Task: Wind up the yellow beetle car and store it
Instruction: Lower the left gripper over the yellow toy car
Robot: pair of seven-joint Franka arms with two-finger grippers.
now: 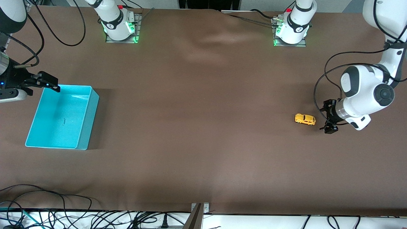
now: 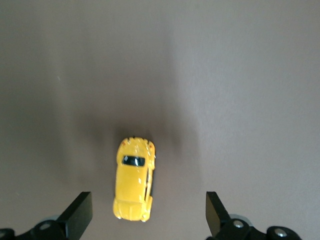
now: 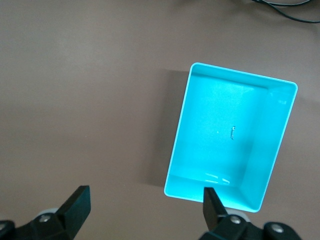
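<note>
The yellow beetle car point(image 1: 305, 119) stands on its wheels on the brown table toward the left arm's end. My left gripper point(image 1: 328, 116) is close beside it, open, with the fingers spread wide. In the left wrist view one end of the car point(image 2: 134, 180) shows between the fingertips of the left gripper point(image 2: 148, 212) and touches neither. My right gripper point(image 1: 50, 82) hangs open over the corner of the cyan bin point(image 1: 92, 95), holding nothing. The right wrist view shows the bin point(image 3: 220, 150) empty, past the right gripper point(image 3: 145, 207).
The brown table top is smooth near the arm bases point(image 1: 206, 47). Cables point(image 1: 63, 213) lie along the table's edge nearest the front camera. The left arm's black cable point(image 1: 318, 86) loops above the table near the car.
</note>
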